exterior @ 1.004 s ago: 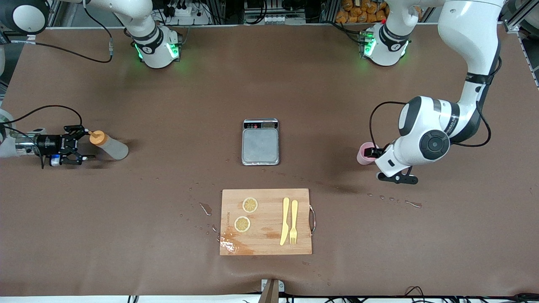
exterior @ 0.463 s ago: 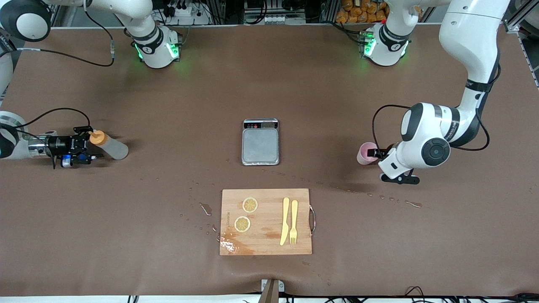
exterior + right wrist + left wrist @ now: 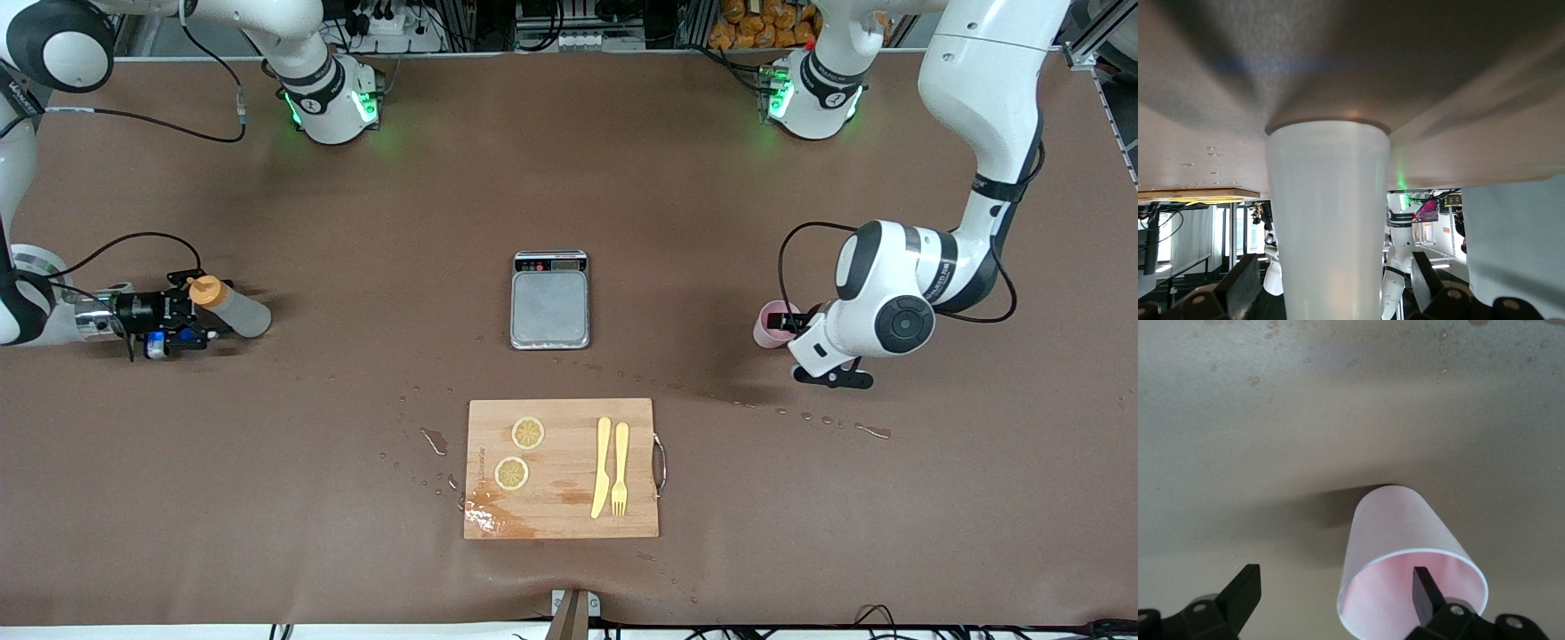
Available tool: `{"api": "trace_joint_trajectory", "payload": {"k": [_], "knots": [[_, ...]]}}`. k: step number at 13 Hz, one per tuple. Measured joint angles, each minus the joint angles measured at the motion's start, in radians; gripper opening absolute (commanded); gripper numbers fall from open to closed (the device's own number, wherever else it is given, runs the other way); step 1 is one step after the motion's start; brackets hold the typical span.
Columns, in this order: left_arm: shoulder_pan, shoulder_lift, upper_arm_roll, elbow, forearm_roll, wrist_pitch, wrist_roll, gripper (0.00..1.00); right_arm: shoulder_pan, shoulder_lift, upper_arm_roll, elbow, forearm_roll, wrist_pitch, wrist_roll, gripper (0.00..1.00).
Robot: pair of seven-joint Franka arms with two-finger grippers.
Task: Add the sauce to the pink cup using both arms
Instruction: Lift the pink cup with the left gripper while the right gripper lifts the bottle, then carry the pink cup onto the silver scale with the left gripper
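You've got the right gripper point(image 3: 191, 313) spread apart around the sauce point(image 3: 229, 306), not clamped. Left gripper point(image 3: 1335, 593) is apart too, one finger inside the pink cup point(image 3: 1405, 563).

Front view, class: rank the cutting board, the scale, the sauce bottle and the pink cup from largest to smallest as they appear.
1. Cutting board
2. Scale
3. Sauce bottle
4. Pink cup, though the left gripper covers part of it, so its full extent is unsure.
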Motion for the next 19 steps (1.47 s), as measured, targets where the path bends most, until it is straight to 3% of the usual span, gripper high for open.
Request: {"api": "trace_joint_trajectory", "payload": {"k": [1,2,3,6,8,14,19], "knots": [[-0.002,0.003,0.0,0.0,0.0,0.001,0.0,0.4,0.006,0.001,0.0,0.0,0.0,0.001,0.0,0.64],[-0.001,0.005,0.0,0.0,0.0,0.001,0.0,0.07,0.006,0.002,-0.001,0.0,0.0,0.001,0.0,0.56],[-0.001,0.006,0.0,0.0,0.0,0.001,0.0,0.0,0.005,0.002,-0.002,0.0,0.0,0.001,0.0,0.5],[-0.002,0.01,0.0,0.001,0.0,0.001,0.0,0.0,-0.001,0.002,-0.004,0.0,0.0,0.0,0.0,0.32],[-0.002,0.012,0.0,0.003,0.0,0.001,0.0,0.0,-0.001,0.002,-0.004,0.001,0.0,0.0,0.0,0.37],[-0.002,0.009,-0.003,0.047,0.0,0.008,-0.001,0.0,0.026,-0.01,0.003,0.03,0.0,0.005,0.055,0.36],[0.0,-0.077,-0.042,0.077,0.0,0.001,-0.059,0.0,0.084,-0.063,0.019,0.051,0.005,0.005,0.166,0.35]]}}
